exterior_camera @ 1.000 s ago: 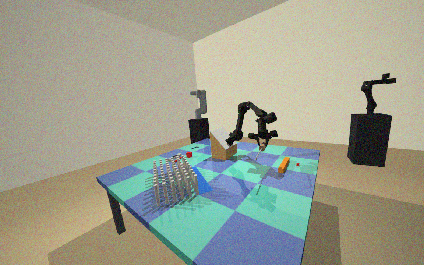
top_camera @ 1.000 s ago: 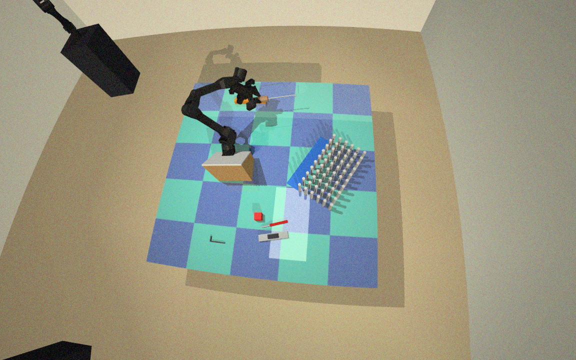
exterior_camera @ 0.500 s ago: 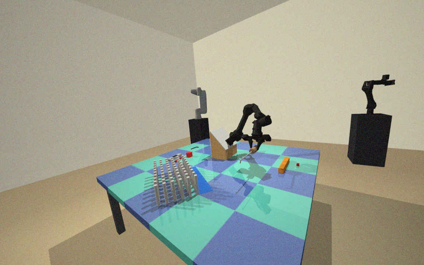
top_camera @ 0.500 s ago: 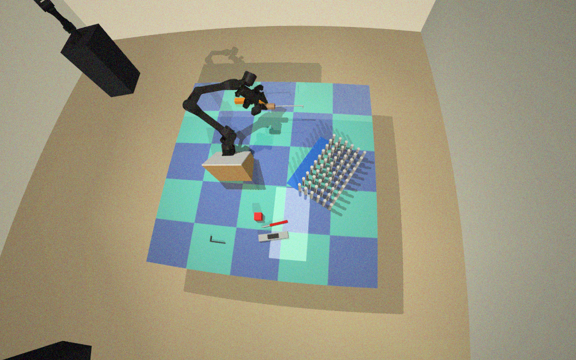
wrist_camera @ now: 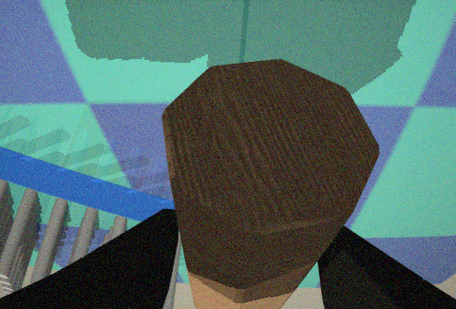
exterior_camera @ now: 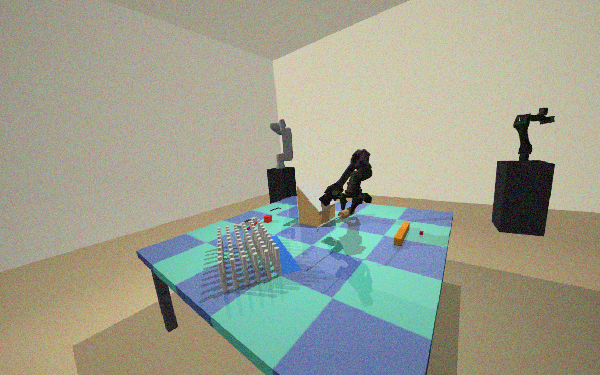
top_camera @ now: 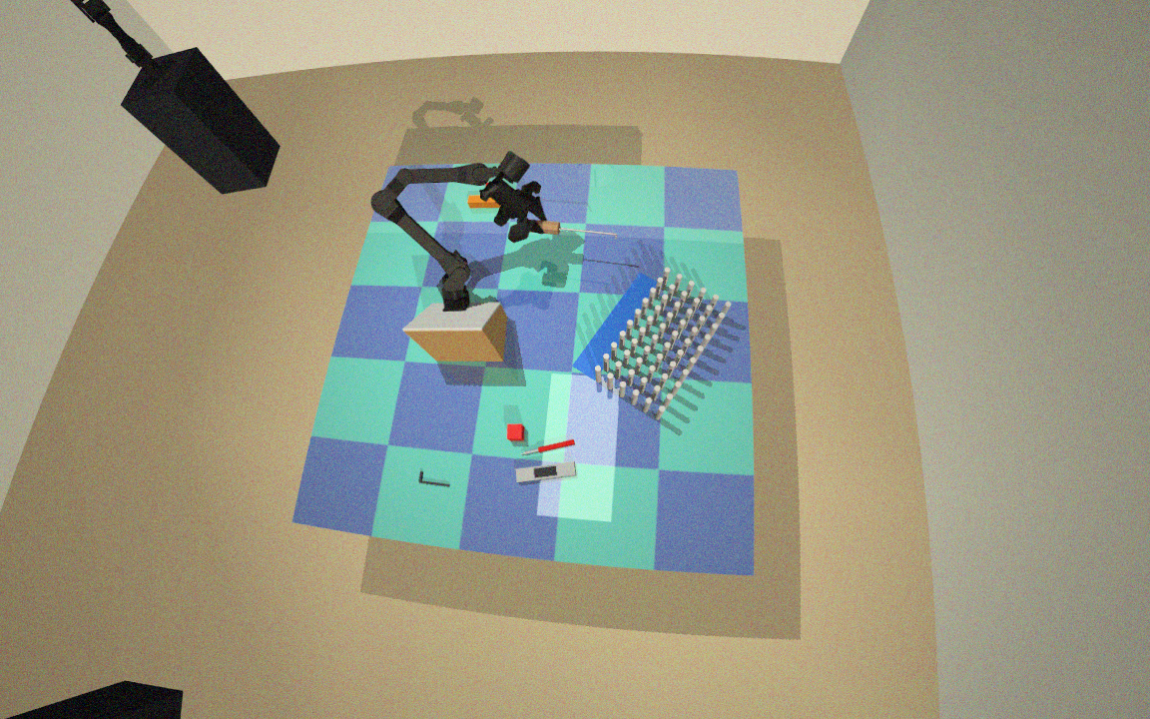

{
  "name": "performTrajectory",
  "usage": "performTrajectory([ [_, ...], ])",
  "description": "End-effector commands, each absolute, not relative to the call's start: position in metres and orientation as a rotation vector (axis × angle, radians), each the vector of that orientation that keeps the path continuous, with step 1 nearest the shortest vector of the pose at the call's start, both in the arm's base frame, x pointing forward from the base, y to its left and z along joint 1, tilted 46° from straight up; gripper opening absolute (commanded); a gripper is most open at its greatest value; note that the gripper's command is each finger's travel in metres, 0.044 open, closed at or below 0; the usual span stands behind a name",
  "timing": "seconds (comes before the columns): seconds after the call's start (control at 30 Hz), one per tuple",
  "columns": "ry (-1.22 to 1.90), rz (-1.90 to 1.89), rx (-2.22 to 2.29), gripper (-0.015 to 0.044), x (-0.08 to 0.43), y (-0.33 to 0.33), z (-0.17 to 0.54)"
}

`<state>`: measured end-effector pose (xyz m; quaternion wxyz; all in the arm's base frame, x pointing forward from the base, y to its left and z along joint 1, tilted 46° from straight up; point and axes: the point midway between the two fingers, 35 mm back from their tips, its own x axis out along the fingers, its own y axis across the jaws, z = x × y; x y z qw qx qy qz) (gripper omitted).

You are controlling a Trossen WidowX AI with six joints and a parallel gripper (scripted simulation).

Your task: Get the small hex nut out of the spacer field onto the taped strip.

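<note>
My gripper [top_camera: 532,223] [exterior_camera: 341,212] [wrist_camera: 249,230] is shut on the brown wooden handle of a pick tool [top_camera: 549,228] [exterior_camera: 343,214] [wrist_camera: 266,164]. Its thin metal shaft points toward the spacer field, in the air above the table. The standing grey spacers [top_camera: 660,408] [exterior_camera: 222,275] [wrist_camera: 53,229] form a dense grid, right of the gripper in the overhead view. The blue taped strip [top_camera: 615,326] [exterior_camera: 288,256] [wrist_camera: 64,183] runs along the near side of the field. The tool tip is short of the strip. I cannot see the hex nut among the spacers.
An orange block [top_camera: 479,202] [exterior_camera: 401,233] lies behind the gripper, with a tiny red cube [exterior_camera: 421,232] near it. The arm's wedge base [top_camera: 463,333] [exterior_camera: 311,209] stands mid-table. A red cube [top_camera: 515,432], a red-handled tool [top_camera: 552,444], a grey bar [top_camera: 545,471] and a hex key [top_camera: 429,482] lie far from the field.
</note>
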<state>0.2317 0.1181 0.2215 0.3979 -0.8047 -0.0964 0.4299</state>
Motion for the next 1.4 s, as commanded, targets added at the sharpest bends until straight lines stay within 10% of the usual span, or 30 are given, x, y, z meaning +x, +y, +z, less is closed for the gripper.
performTrajectory([
  [0.0, -0.196, 1.102, -2.018, 0.0, 0.241, 0.105, 0.21],
  [1.37, 0.074, 1.034, -1.665, 0.0, 0.262, -0.026, 0.134],
])
